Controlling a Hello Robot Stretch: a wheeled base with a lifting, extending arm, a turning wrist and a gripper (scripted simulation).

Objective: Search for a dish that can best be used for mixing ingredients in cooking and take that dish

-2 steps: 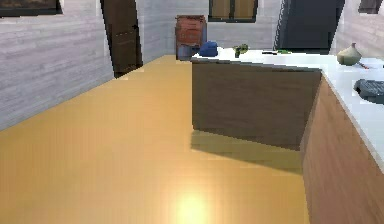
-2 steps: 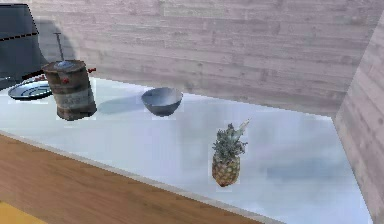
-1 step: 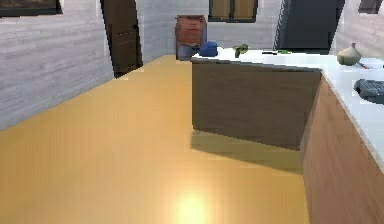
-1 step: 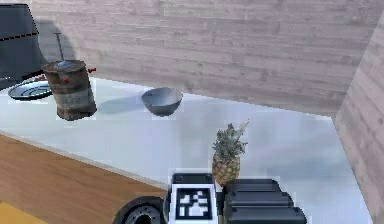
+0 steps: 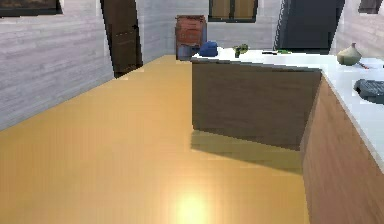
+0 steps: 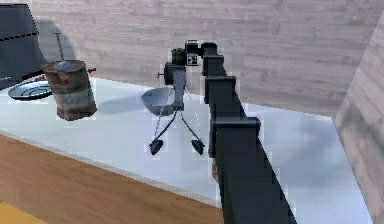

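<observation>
The pincer (image 6: 177, 147) is seen in the arm side view at the far end of the dark arm (image 6: 235, 140), with its two thin fingers (image 6: 157, 146) pointed down towards the white countertop (image 6: 300, 150). Nothing is held by it, and a grey bowl (image 6: 155, 98) stands on the countertop right at the pincer's body and is partly covered by it. Whether the bowl is touched cannot be made out. To the left of the bowl, a rusty metal can (image 6: 68, 88) is set upright on the same countertop, and a shallow round dish (image 6: 28, 91) lies just beyond it at the picture's left edge, below a dark appliance (image 6: 15, 35). A pale plank wall (image 6: 280, 50) is seen behind the countertop. In the forward view, a wooden floor (image 5: 110, 150) is spread before an L-shaped counter (image 5: 255, 100) with wooden sides and a white top. On that top, a roundish pale green thing (image 5: 348, 56) and a dark shallow thing (image 5: 370, 88) are placed towards the right, and a blue thing (image 5: 208, 48) lies at the far left end. A dark door (image 5: 120, 35) and a reddish cabinet (image 5: 190, 32) are found against the far walls.
</observation>
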